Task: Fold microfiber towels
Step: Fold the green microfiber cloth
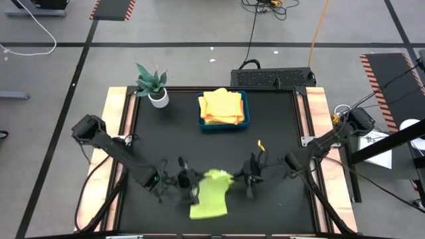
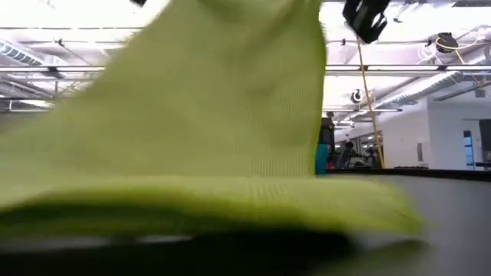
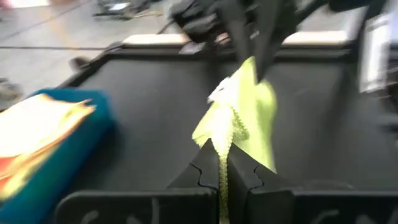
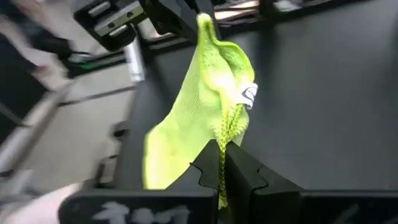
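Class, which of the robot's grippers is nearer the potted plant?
Left. The left gripper sits on the plant's side, gripping the lime green towel; the right gripper grips it farther over.

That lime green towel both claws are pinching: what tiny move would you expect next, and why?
Probably carry the lifted edge across to fold it. The left gripper and right gripper are each shut on the lime green towel, one edge raised, the rest lying on the table.

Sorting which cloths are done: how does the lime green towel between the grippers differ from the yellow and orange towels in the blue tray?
The lime green microfiber towel is single, partly lifted off the black table, pinched by the left gripper and right gripper. The yellow and orange towels lie stacked flat in the blue rectangular tray, untouched. Both are soft cloths.
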